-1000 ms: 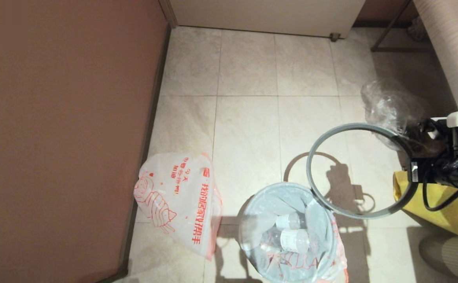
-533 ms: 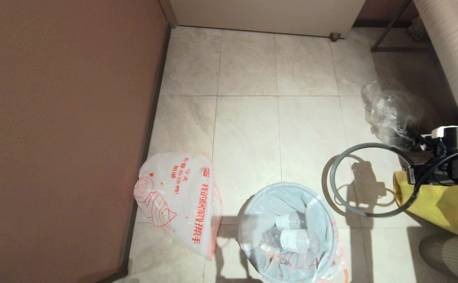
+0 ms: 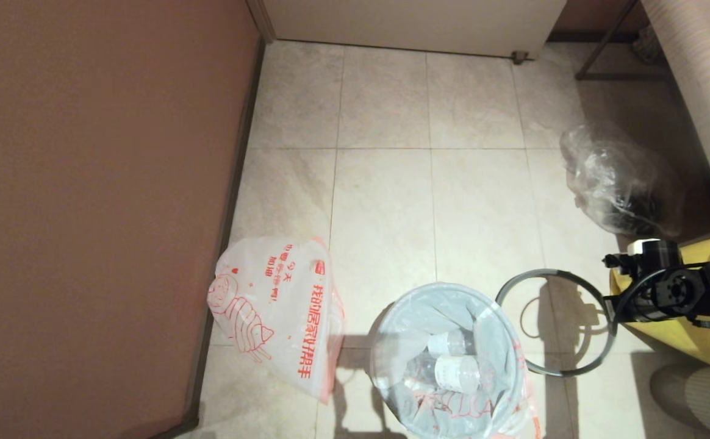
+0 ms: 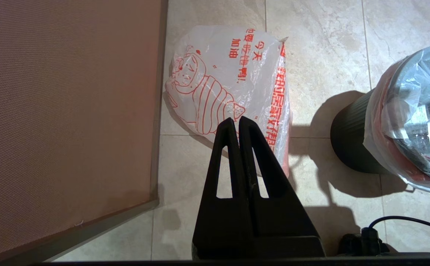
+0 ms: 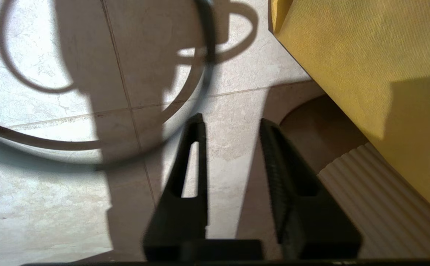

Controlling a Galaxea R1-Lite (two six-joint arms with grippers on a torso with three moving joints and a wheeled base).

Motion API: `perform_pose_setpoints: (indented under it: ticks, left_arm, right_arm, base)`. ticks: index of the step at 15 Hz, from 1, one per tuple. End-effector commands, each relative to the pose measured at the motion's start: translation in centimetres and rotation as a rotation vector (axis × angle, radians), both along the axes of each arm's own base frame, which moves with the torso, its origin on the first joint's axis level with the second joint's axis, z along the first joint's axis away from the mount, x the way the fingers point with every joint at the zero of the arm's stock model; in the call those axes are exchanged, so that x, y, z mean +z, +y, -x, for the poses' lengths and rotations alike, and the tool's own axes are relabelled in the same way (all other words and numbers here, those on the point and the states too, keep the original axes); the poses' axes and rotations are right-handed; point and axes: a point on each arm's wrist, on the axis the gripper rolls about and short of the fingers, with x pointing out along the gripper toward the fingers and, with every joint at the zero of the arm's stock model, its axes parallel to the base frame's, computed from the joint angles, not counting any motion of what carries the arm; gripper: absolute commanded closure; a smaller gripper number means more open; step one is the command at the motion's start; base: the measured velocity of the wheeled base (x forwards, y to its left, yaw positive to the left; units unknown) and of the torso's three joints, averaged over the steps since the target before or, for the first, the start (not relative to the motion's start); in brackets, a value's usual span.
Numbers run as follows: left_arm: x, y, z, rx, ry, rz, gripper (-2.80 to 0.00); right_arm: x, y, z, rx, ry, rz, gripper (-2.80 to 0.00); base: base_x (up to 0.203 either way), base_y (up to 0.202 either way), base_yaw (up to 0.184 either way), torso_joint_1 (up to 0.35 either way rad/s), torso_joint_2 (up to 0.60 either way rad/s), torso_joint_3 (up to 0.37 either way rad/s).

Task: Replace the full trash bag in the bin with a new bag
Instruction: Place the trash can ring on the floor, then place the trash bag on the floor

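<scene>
Grey ring rim [image 3: 555, 322] is off the bin [image 4: 351, 147], still in the air above the floor right of it. Right gripper [image 5: 231, 127] beside it, jaws spread, empty. Full trash bag [image 3: 446, 360] not yet pulled; new bag [image 3: 276, 311] flat left of bin. Left gripper [image 4: 236, 123] pressed together, hovering over new bag.

The new bag [image 3: 276, 308] [image 4: 233, 92] on the floor carries red Chinese print beside a cat drawing; "加油" can be read, the larger column less surely. A bottle [image 3: 455, 372] inside the full trash bag [image 3: 446, 360] has a white label, too small to read.
</scene>
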Motion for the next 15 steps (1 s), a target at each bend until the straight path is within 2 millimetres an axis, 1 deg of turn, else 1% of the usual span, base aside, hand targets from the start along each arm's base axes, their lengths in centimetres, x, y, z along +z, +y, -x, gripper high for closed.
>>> perform_pose_setpoints:
  ticks: [1,4,7,8,9,10,14,15]
  left_arm:
    - [0.0,0.0,0.0,0.001,0.0,0.0,0.0]
    - [0.0,0.0,0.0,0.001,-0.001,0.0,0.0]
    - [0.0,0.0,0.0,0.001,-0.001,0.0,0.0]
    - [0.0,0.0,0.0,0.001,-0.001,0.0,0.0]
    - [0.0,0.0,0.0,0.001,-0.001,0.0,0.0]
    - [0.0,0.0,0.0,0.001,-0.001,0.0,0.0]
    - [0.0,0.0,0.0,0.001,-0.001,0.0,0.0]
    - [0.0,0.0,0.0,0.001,-0.001,0.0,0.0]
  right_arm:
    - [0.4,0.3,0.5,0.004,0.001,-0.001,-2.8]
    - [4.0,1.0,3.5,0.022,-0.032,0.012,-2.8]
    - [7.7,3.1,8.1,0.082,-0.075,0.013,-2.8]
    - [8.3,4.0,10.0,0.104,-0.074,0.009,-2.8]
    - [8.5,4.8,11.9,0.121,-0.064,0.003,-0.6]
    - [8.7,5.4,13.5,0.133,-0.06,-0.001,0.0]
    - [10.1,6.7,20.2,0.132,-0.116,-0.002,0.0]
    - [9.9,7.0,21.8,0.128,-0.122,-0.004,0.0]
  base:
    - [0.0,0.0,0.0,0.0,0.0,0.0]
    - [0.0,0.0,0.0,0.0,0.0,0.0]
    - [0.0,0.0,0.0,0.0,0.0,0.0]
    - [0.0,0.0,0.0,0.0,0.0,0.0]
    - [0.0,0.0,0.0,0.0,0.0,0.0]
    - [0.0,0.0,0.0,0.0,0.0,0.0]
    - [0.0,0.0,0.0,0.0,0.0,0.0]
    - [0.0,0.0,0.0,0.0,0.0,0.0]
